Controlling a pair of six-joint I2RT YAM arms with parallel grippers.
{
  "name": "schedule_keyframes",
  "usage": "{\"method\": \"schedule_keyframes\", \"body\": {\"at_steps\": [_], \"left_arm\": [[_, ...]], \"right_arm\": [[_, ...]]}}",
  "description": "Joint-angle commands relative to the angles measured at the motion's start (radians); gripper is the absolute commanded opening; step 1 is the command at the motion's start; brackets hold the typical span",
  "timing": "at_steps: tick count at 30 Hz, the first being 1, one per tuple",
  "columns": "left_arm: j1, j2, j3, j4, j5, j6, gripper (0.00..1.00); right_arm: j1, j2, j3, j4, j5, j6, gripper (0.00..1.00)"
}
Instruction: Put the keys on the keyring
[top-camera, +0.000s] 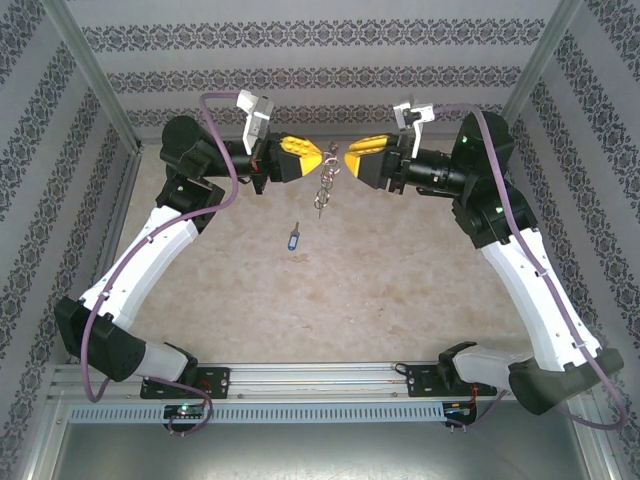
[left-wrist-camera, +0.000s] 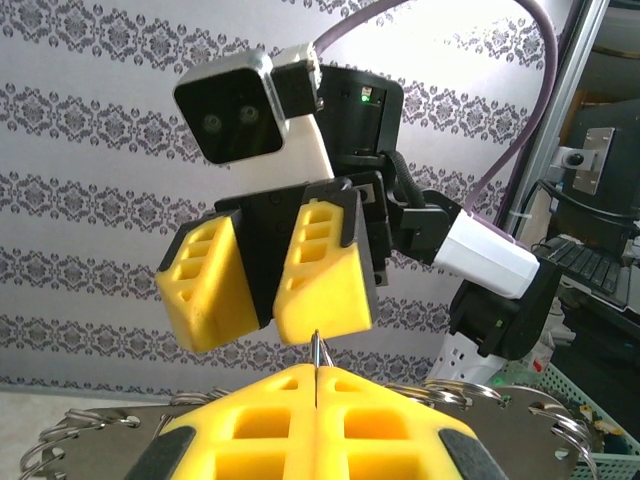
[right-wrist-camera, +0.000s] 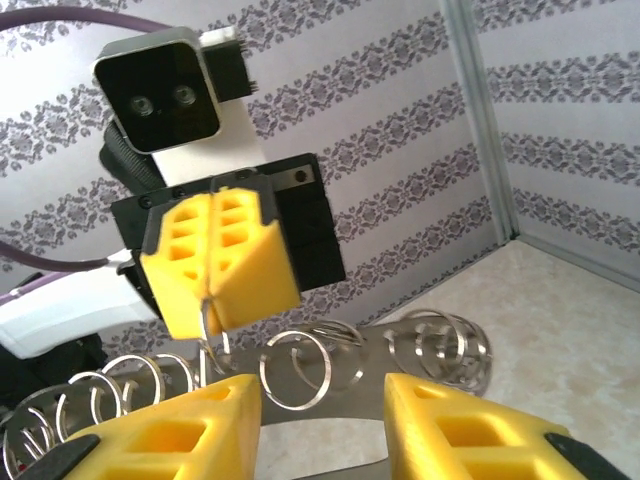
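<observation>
The keyring (top-camera: 322, 190) hangs in the air at the back middle of the table, a thin grey metal loop strung with several small rings (right-wrist-camera: 300, 370). My left gripper (top-camera: 322, 158) is shut on its top wire (left-wrist-camera: 318, 350). My right gripper (top-camera: 346, 158) faces the left one from the right at the same height, open, its yellow fingers (right-wrist-camera: 470, 430) apart just short of the rings and holding nothing. The key (top-camera: 292, 238), tiny with a blue head, lies on the table below and to the left of the hanging keyring, away from both grippers.
The beige tabletop (top-camera: 400, 270) is walled by patterned panels at the back and sides, with metal corner posts (top-camera: 535, 60). Both arms reach in from the near rail (top-camera: 320, 378) and meet at the back middle.
</observation>
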Motion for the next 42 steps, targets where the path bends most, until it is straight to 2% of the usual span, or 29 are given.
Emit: {"method": "schedule_keyframes", "body": {"at_steps": [1,12,19,28,33,35,39,42], "left_arm": [[0.010,-0.007,0.038,-0.028,0.022,0.047,0.00],[0.010,0.010,0.042,-0.021,0.027,0.049,0.00],[0.010,0.013,0.043,-0.024,0.029,0.054,0.00],[0.011,0.016,0.044,-0.049,0.017,0.080,0.00],[0.010,0.018,0.046,-0.055,0.013,0.087,0.00],[0.011,0.015,0.045,-0.065,0.008,0.096,0.00],[0.015,-0.005,0.024,-0.145,-0.012,0.156,0.00],[0.031,-0.032,-0.041,-0.125,-0.028,0.149,0.00]], "right_arm": [[0.034,0.006,0.045,0.032,-0.051,-0.006,0.36],[0.066,0.034,0.082,0.022,-0.074,-0.012,0.25],[0.070,0.059,0.116,-0.047,-0.060,-0.065,0.17],[0.082,0.073,0.128,-0.037,-0.145,-0.038,0.03],[0.084,0.080,0.131,-0.038,-0.174,-0.029,0.00],[0.082,0.079,0.133,-0.050,-0.160,-0.041,0.03],[0.066,0.068,0.131,-0.076,-0.070,-0.075,0.30],[0.039,0.060,0.122,-0.078,0.023,-0.092,0.40]]}}
